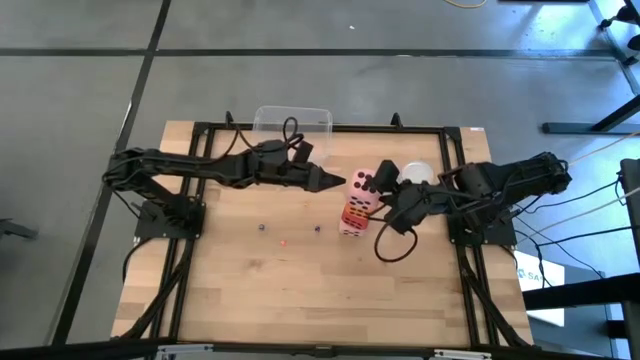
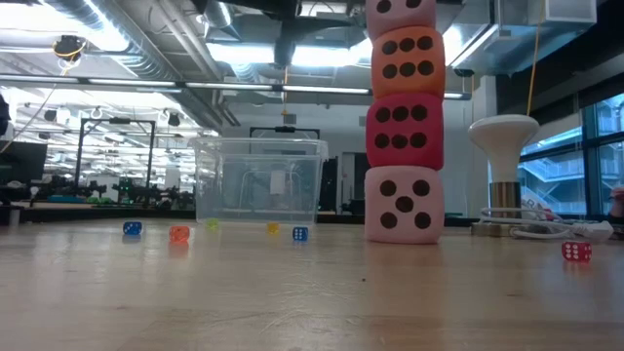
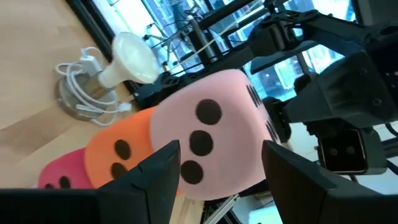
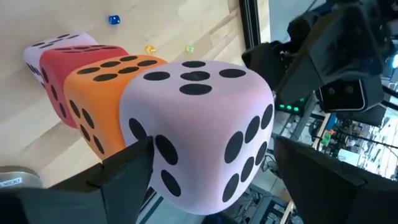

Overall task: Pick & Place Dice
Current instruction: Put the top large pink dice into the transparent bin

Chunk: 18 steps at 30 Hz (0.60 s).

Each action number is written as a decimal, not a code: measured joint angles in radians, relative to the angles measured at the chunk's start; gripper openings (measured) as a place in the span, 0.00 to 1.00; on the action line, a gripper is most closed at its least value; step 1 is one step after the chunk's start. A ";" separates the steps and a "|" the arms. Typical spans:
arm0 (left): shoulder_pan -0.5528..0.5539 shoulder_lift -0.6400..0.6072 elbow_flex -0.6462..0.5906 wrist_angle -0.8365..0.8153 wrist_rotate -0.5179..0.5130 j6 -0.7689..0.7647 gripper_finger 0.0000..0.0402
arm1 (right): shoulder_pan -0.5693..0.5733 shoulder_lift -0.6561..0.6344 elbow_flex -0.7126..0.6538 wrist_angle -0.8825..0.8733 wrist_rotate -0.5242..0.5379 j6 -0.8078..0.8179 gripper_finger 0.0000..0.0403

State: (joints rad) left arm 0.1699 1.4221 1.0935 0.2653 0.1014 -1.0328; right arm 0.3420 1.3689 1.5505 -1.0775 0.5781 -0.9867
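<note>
A clear plastic tub [image 2: 258, 181] stands at the far edge of the light wooden table [image 1: 300, 290]. Tiny coloured dice lie scattered on the boards: blue [image 2: 132, 228], orange [image 2: 178, 234], yellow [image 2: 273, 228], another blue [image 2: 300, 233] and red [image 2: 575, 252]. A white mushroom-shaped lamp [image 2: 503, 166] stands beside a coiled white cable [image 2: 546, 230].

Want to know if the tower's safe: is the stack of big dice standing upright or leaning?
Upright. In the low view the stack of dice rises straight from the table, each die squarely on the one below.

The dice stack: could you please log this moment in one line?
dice stack: four high, upright | left tool: open at top die | right tool: open, flanking it
</note>
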 joint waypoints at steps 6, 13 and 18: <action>0.000 0.068 0.000 0.130 0.058 -0.048 0.54 | -0.014 0.000 0.000 -0.006 -0.036 0.003 0.82; 0.001 0.097 0.000 0.195 0.100 -0.073 0.54 | -0.016 0.010 0.000 -0.006 -0.051 0.015 0.79; 0.001 0.096 0.000 0.190 0.102 -0.074 0.54 | -0.035 0.037 0.004 -0.022 -0.060 0.074 0.69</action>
State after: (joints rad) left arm 0.1712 1.5185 1.0939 0.4550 0.2037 -1.1069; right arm 0.3071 1.4062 1.5550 -1.0995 0.5181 -0.9128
